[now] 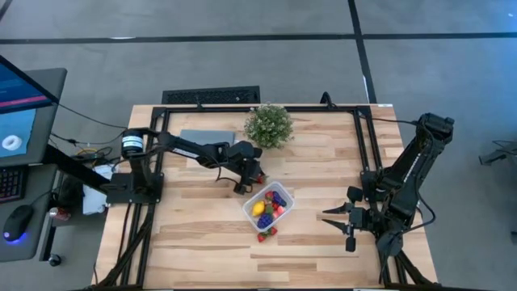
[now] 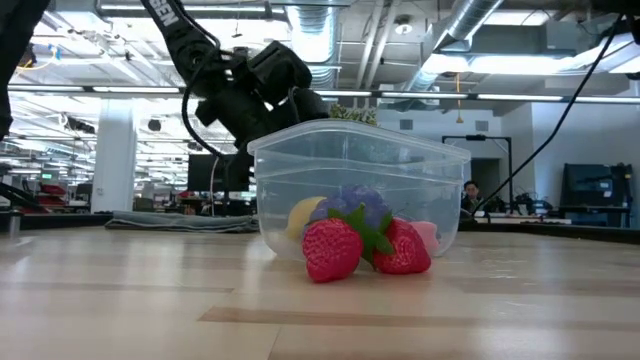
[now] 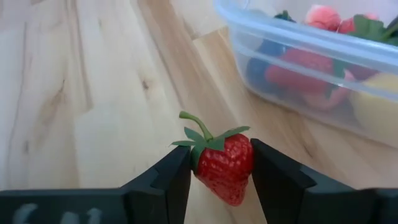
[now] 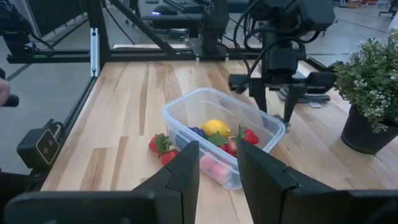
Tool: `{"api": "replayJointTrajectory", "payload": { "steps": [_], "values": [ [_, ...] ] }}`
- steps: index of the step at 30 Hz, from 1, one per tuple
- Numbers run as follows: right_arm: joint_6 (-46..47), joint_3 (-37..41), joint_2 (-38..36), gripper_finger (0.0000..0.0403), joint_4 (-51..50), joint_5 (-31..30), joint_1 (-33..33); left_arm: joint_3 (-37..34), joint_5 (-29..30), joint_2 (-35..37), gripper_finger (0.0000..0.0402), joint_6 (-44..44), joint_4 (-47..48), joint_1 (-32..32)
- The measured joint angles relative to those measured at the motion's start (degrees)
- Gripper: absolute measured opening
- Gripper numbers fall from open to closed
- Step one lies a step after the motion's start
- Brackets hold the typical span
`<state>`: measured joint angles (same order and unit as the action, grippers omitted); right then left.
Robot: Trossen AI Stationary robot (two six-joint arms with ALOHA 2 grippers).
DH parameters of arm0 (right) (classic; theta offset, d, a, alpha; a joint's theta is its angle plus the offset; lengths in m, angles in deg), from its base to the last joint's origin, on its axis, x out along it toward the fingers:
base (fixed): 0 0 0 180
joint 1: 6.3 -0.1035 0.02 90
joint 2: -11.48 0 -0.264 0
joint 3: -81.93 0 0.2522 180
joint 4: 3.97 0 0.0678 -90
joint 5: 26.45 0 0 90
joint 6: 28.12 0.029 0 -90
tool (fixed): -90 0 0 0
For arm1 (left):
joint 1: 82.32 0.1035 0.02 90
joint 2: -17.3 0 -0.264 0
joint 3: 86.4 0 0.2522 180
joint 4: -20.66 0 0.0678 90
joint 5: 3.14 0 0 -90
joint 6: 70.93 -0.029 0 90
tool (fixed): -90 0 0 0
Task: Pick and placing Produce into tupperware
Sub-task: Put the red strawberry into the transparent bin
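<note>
**Carrying a strawberry to the tupperware**

Gripping a red strawberry between its two fingers, our left gripper hangs just beside the tupperware, on the side toward the table's far edge. That clear box sits near the middle of the tabletop and already holds a yellow piece, purple pieces and pink-red ones. Two more strawberries lie on the wood, touching the box's wall on the side facing the near edge.

To do this step well, we judge the berry should clear the rim before moving across, then be let go low over the box so it does not bounce out.

Only the left wrist view shows the berry pinched by its sides, stem up. Our low view hides it behind the box but shows the two loose berries plainly. From the high view we place our right gripper, partly open and empty, waiting near the tabletop's right edge.
</note>
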<state>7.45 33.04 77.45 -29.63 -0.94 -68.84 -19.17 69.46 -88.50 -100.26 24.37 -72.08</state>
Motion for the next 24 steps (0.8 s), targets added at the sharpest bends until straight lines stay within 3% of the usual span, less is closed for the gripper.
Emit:
{"api": "replayJointTrajectory", "payload": {
  "steps": [16, 24],
  "values": [
    [0.00, 0.02, 0.00, 0.0132, 0.31, 0.13, -0.02, 0.00, 4.80, 10.66, 0.0144, 0.64, 18.15, -0.22],
    [0.00, 0.02, 0.02, 0.0132, 0.39, 0.15, -0.04, 0.00, 6.25, 16.36, 0.0144, 2.10, 25.15, -3.26]
  ]
}}
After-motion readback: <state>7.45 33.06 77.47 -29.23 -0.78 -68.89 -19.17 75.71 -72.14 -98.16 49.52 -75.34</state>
